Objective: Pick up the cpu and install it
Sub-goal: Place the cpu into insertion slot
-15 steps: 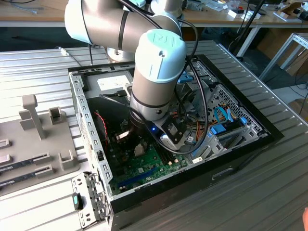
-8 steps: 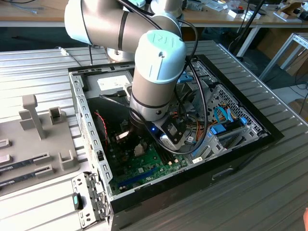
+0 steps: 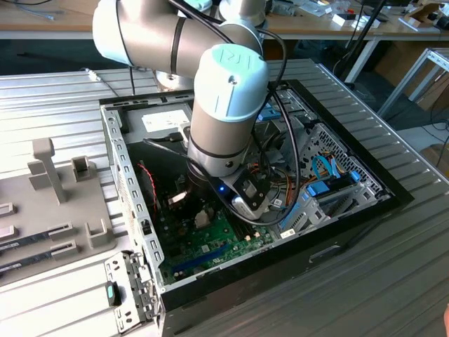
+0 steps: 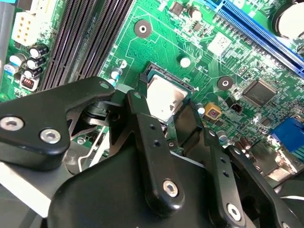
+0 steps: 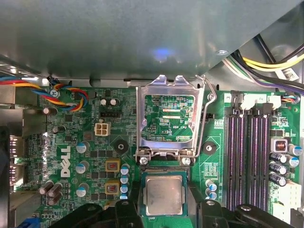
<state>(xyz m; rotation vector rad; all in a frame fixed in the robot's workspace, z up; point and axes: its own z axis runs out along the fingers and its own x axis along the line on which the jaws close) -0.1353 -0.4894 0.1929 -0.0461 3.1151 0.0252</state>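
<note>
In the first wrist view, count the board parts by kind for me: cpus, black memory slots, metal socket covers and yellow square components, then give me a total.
cpu: 1
black memory slots: 4
metal socket cover: 1
yellow square components: 2
Total: 8

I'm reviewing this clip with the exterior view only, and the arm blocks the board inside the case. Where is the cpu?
Observer: In both wrist views the cpu is at the socket, silvery top up, with the gripper right at it.
Operator: Socket cover closed?
Observer: No, the cover stands hinged open beside the cpu.
Operator: Any memory fitted?
Observer: The slots look empty.
</note>
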